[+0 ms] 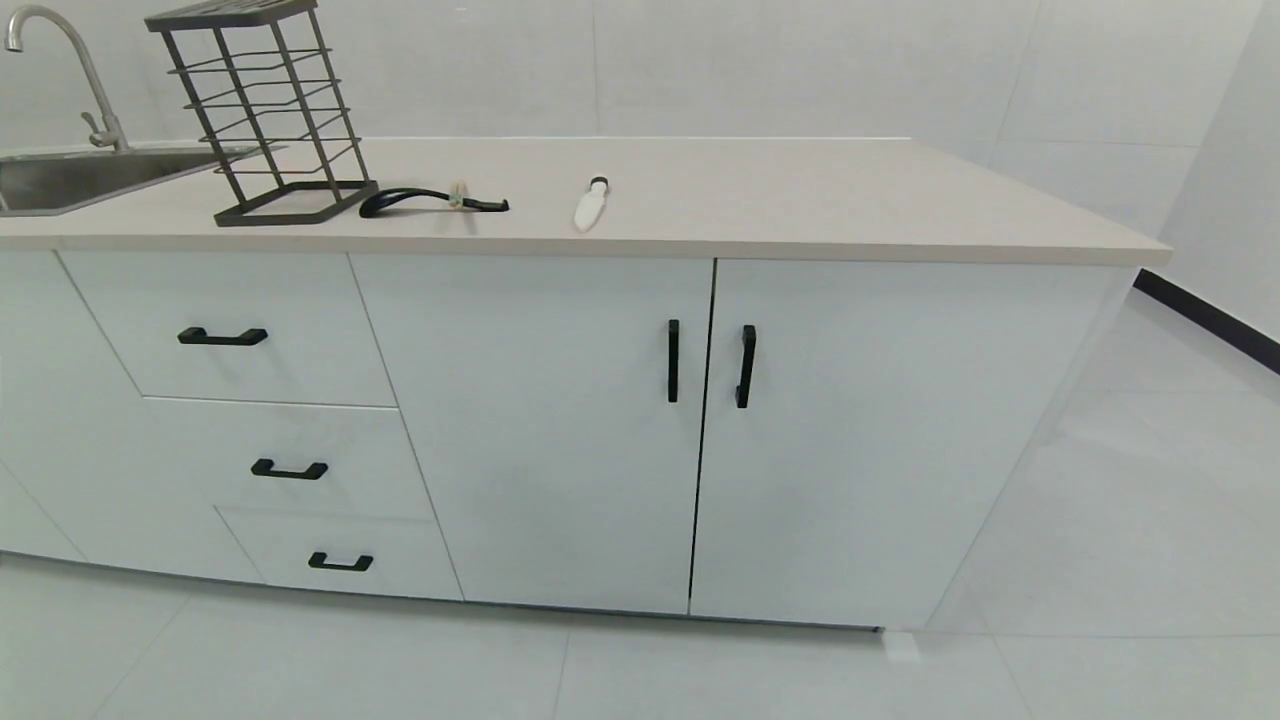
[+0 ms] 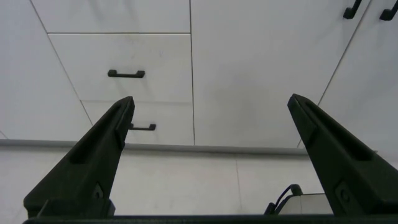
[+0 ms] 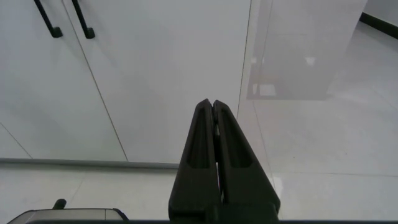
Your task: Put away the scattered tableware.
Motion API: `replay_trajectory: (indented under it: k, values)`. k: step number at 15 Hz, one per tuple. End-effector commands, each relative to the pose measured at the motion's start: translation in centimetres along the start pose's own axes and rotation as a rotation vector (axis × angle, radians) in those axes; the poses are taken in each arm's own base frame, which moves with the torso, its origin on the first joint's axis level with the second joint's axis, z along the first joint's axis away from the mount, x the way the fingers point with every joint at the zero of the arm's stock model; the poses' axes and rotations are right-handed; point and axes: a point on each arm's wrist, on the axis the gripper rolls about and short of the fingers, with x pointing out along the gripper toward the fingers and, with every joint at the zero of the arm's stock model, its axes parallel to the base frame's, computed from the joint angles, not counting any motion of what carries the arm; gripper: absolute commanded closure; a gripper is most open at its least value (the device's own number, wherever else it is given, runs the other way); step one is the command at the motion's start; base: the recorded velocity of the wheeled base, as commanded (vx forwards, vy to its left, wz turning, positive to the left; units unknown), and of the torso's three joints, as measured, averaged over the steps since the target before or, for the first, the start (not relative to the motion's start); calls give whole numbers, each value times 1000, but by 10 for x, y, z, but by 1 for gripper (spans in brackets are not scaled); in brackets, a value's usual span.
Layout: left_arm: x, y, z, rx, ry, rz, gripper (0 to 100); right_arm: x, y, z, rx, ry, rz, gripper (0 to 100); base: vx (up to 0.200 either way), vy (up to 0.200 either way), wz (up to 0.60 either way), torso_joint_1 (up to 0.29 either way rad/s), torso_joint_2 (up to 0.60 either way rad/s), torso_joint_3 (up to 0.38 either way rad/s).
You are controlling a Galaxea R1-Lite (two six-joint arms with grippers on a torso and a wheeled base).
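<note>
Plainly the task is at its opening step, an approach with nothing picked up yet. Nearest, the left tool (image 2: 209, 99) hangs low with its fingers spread wide and nothing between them, facing the drawers (image 2: 118, 65). The right tool (image 3: 213, 102) is also low, its fingers pressed together on nothing, facing the cabinet door (image 3: 168, 68). Above them, near the front edge of the bench (image 1: 800, 200), lie the scattered pieces. The black utensil (image 1: 430, 198) has its long axis along the front edge, its broader curved end towards the rack (image 1: 265, 110) and its thin end towards the robot's right. A small pale item lies across it, too small to tell what it is. Well apart to the right, the white utensil (image 1: 590, 204) runs roughly front to back, slightly slanted, dark end away and pale end towards the front edge. The rack stands just beside the black utensil, and the sink (image 1: 60, 180) lies beyond on the left. I judge the next move calls for raising an arm to bench height and closing across a utensil's narrow width
</note>
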Motion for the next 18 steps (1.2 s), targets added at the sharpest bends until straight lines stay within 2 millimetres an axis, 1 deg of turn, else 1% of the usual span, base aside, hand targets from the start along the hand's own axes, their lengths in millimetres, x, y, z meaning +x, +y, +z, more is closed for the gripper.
replay_trajectory:
  k: [1, 2, 17, 18]
  values:
    - [0, 0, 0, 0, 2, 0, 0, 0, 0, -1, 1, 4, 0, 100, 0, 0, 0, 0, 0, 0]
    - [0, 0, 0, 0, 2, 0, 0, 0, 0, -1, -1, 4, 0, 100, 0, 0, 0, 0, 0, 0]
    - [0, 0, 0, 0, 0, 0, 0, 0, 0, 0, -1, 4, 0, 100, 0, 200, 0, 1, 2, 2]
    - [0, 0, 0, 0, 0, -1, 0, 0, 0, 0, -1, 2, 0, 100, 0, 200, 600, 2, 2, 2]
